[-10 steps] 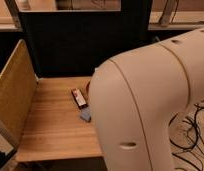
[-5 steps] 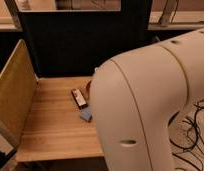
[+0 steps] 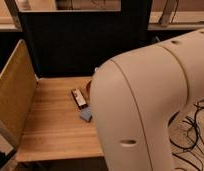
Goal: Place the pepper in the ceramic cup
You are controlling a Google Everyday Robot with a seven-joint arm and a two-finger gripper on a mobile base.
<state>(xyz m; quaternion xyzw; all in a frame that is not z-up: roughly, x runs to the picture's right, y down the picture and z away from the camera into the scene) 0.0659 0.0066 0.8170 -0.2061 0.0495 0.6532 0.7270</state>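
A dark panel (image 3: 85, 45) closes off the back of a wooden bench (image 3: 50, 125), and a tan pegboard-like side wall (image 3: 12, 95) stands along its left edge. Most of the right half of the view is taken up by the robot's bulky cream-coloured arm housing (image 3: 150, 105), which hides that whole side of the bench. Cables (image 3: 192, 132) lie on the floor at the far right.

The gripper is not in view; it lies somewhere behind or beyond the arm housing, so whether it is open, closed or holding anything cannot be told, and no place can be fixed relative to it.

On the visible wood, just left of the housing's edge, lies a flat dark red-and-white packet (image 3: 79, 98), with a small blue block (image 3: 86, 115) just in front of it, nearer the camera. A curved reddish-orange sliver (image 3: 88, 87) shows beside the packet, cut off by the housing; it may be the rim of a plate, but too little shows to be sure.

Neither the pepper nor the ceramic cup can be made out; if they are on the bench, they are behind the arm.
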